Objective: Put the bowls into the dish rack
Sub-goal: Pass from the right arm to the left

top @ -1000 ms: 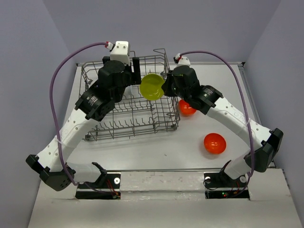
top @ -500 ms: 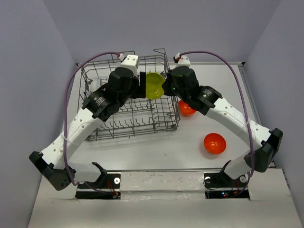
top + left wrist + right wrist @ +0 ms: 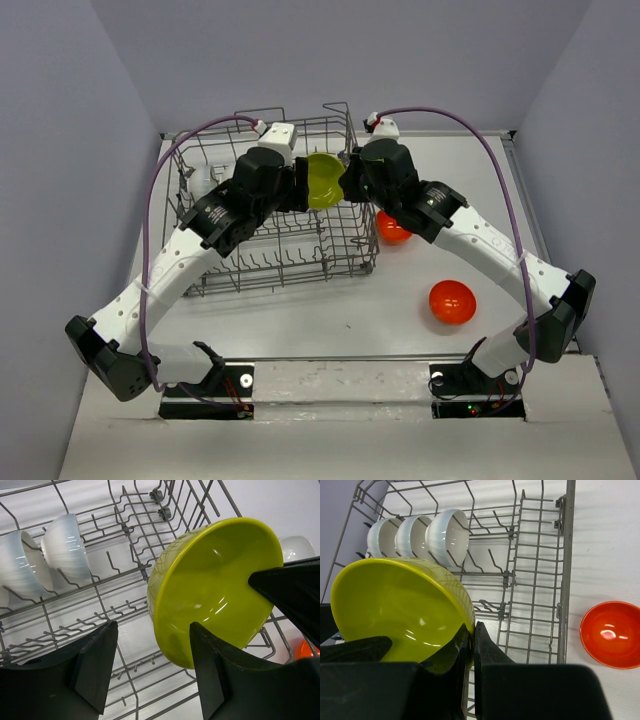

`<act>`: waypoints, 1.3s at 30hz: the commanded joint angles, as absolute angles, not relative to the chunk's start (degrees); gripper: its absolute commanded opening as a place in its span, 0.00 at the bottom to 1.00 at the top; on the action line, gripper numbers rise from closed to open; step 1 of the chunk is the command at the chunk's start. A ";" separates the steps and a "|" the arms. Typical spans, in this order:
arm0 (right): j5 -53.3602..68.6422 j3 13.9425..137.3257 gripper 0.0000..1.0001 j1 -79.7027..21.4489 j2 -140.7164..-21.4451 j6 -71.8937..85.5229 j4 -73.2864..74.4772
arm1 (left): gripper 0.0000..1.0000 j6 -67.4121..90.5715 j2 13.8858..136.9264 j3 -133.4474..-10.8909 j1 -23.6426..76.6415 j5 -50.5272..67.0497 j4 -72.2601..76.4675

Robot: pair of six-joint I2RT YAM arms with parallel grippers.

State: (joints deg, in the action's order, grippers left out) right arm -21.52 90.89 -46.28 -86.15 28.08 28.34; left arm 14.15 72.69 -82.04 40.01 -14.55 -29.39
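- Your yellow-green bowl (image 3: 323, 180) hangs above the right half of the dish rack (image 3: 290, 255), tipped on edge, with its hollow facing up and toward you.
- Your right gripper (image 3: 471, 640) is clenched on that bowl's rim, one finger inside and one outside.
- Your left gripper (image 3: 152, 627) is closing, jaws still well apart. The bowl's lower rim sits just by one finger (image 3: 210, 675); I can't tell if they touch.
- Edges: the bowl is near the rack's right wall and the raised wire handle loop at the back.
- Room: bare upright tines (image 3: 115, 562) run below the bowl and leftward as far as the white bowls. Both wrists crowd close over the rack's back right part.
- Count: one yellow-green bowl, in the grip.
- Count: three white bowls (image 3: 412, 535), standing on edge in a tight row in the rack's far left corner.
- Count: two orange-red bowls (image 3: 451, 301), both outside the rack on the table (image 3: 330, 320). One is just beside the rack's right wall and partly under your right arm; the other is nearer you, well apart from the rack.
- Count: one rack, grey wire, set at the left-centre of the table.
- Surface: white tabletop, flat.
- Room: plain grey-lilac walls (image 3: 400, 60) close off the back and both sides.
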 commanded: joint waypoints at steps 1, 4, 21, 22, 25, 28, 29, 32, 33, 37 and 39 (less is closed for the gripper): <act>-21.18 90.62 0.01 -47.29 -83.58 28.65 23.03 | 0.67 14.59 71.54 -81.21 39.64 -15.11 -25.93; -21.27 90.53 0.01 -47.29 -83.67 28.65 23.12 | 0.63 14.41 71.98 -81.30 39.46 -15.55 -25.58; -21.18 91.49 0.01 -47.81 -84.73 28.56 23.12 | 0.38 13.45 72.86 -80.33 39.29 -18.37 -24.52; -21.18 91.49 0.01 -47.81 -84.81 28.48 23.12 | 0.36 13.36 72.86 -80.42 39.29 -18.54 -24.43; -21.36 91.49 0.01 -47.81 -84.81 28.56 23.12 | 0.32 13.36 72.69 -80.42 39.37 -19.16 -24.17; -21.45 91.23 0.01 -47.81 -84.81 28.56 23.20 | 0.27 13.18 72.95 -80.68 39.37 -19.16 -24.17; -21.53 91.14 0.01 -47.81 -84.81 28.56 23.12 | 0.25 13.10 73.04 -80.77 39.29 -19.25 -24.17; -21.62 90.97 0.01 -47.81 -84.99 28.48 23.20 | 0.08 13.01 72.86 -80.77 39.29 -19.60 -24.00; -21.62 90.97 0.01 -47.81 -84.99 28.48 23.20 | 0.04 12.92 72.77 -80.77 39.29 -19.60 -23.99; -21.53 90.88 0.01 -48.34 -85.25 28.39 23.20 | 0.00 12.57 72.16 -80.42 39.29 -19.77 -23.38; -21.53 91.05 0.01 -48.34 -85.34 28.30 23.20 | 0.00 12.57 71.98 -80.51 39.29 -19.86 -23.29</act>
State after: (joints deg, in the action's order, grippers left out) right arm -21.21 89.93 -48.10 -86.06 28.49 26.96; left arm 13.76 73.73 -81.01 39.53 -19.75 -25.58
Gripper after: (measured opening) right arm 0.067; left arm 0.069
